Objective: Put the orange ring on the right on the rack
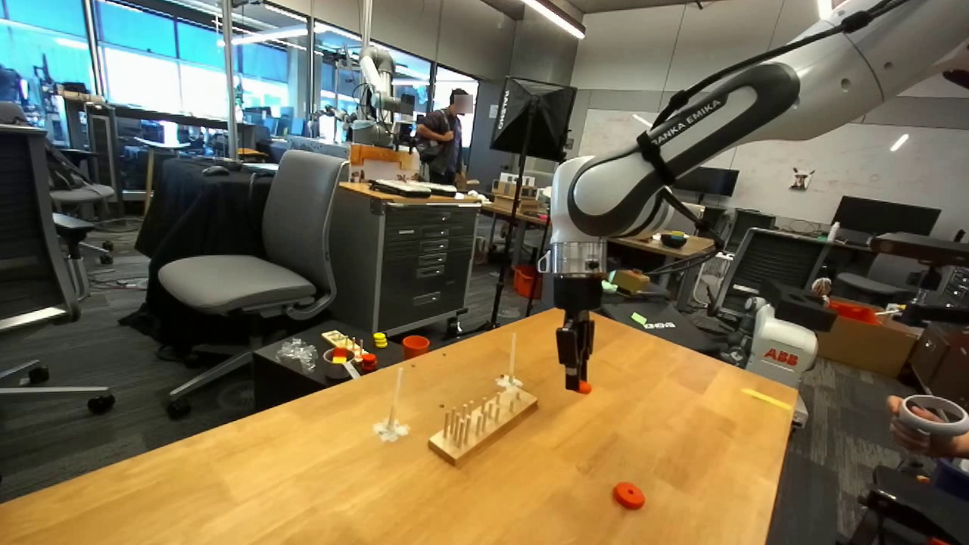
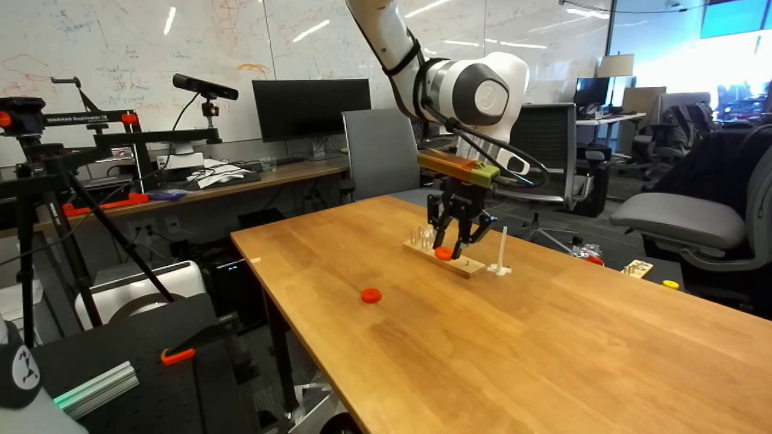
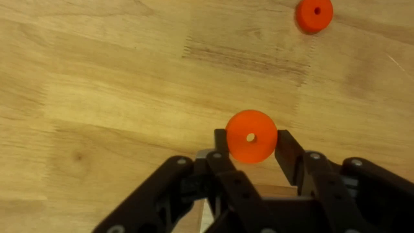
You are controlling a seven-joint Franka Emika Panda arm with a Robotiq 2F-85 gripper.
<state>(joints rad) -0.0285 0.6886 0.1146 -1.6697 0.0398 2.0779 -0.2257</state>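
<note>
Cluttered lab, wooden table [image 1: 303, 469]: in an exterior view my gripper [image 1: 577, 384] points down, orange ring [image 1: 584, 387] at its lower end, right of the pegged rack [image 1: 483, 425], second ring [image 1: 628, 496] lying nearer. In an exterior view the orange ring shows in front of the rack, second ring off to the left and nearer. Wrist view: I'm pinching the orange ring between both fingers [image 3: 288, 152], second ring at far right on the table.

In an exterior view, a gray chair [image 1: 242, 280] stands left of center near a drawer cabinet [image 1: 424, 257], a black studio lamp [image 1: 534, 119] rises at upper center, and windows [image 1: 170, 68] line the upper left.
</note>
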